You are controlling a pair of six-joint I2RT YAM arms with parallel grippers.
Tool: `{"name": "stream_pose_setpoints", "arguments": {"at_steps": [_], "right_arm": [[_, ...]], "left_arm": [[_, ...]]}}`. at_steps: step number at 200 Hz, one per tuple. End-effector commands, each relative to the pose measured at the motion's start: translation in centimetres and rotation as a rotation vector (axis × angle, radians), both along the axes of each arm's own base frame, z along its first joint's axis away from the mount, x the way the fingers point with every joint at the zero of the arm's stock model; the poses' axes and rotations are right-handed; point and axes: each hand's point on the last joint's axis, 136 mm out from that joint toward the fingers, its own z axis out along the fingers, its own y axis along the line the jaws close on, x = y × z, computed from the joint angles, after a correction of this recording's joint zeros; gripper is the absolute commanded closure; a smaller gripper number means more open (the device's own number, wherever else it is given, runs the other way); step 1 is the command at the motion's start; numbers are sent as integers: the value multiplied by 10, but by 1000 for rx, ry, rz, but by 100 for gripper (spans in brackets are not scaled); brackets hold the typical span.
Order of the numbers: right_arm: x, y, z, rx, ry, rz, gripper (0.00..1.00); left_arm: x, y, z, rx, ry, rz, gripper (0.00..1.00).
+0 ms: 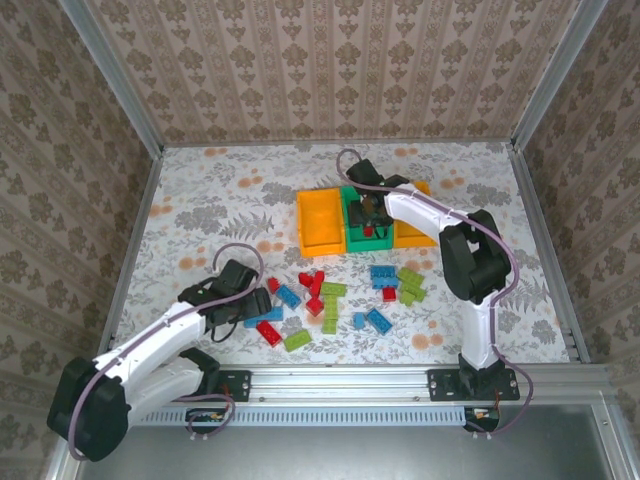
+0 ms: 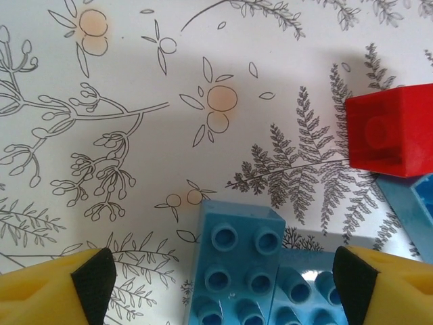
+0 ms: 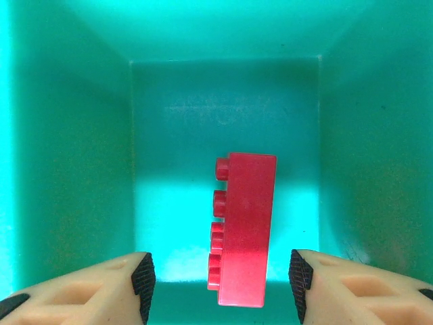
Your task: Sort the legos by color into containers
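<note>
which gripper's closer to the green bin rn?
Right. The right gripper is directly above the green bin, jaws apart over a red brick inside it. The left gripper is off at the near-left, open over a blue brick in the loose pile.

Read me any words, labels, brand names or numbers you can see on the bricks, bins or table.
None: no text can be read in any view.
Red brick in the green bin: plain, no lettering.
Blue brick: studs show no lettering.
Table cover: only plant drawings.
Walls: only a repeating pattern.
</note>
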Motion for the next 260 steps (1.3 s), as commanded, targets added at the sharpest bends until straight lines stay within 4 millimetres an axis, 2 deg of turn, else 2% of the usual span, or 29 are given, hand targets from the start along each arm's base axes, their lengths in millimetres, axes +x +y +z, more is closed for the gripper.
{"name": "stream_pose_setpoints", "arguments": {"at_steps": [1,15,57,115,184,196,235,260], "right_arm": [[-5,0,27,36,-49,-13,34],[-7,-1,34,45,-63,-19,28],[-11,3,50,92,-101,-6,26],[-20,-3,46,80,-87,-6,24],[-34,-22,50,17,-95,-25,23],[-37,-28,49,-4,-98,-34,22],[-52,-45,48,-51,-90,-52,22],[-69,-56,42,-59,-70,-75,21]], "left_arm": [[-2,0,-9,14,36,8,13],[-1,0,-13,27,56,16,15],[6,-4,-17,39,83,26,22],[10,-4,-20,43,86,33,44],[14,-7,-19,15,73,39,70],[15,-8,-17,14,69,37,72],[27,-9,-2,28,23,23,73],[50,-14,30,40,-69,-4,73]]}}
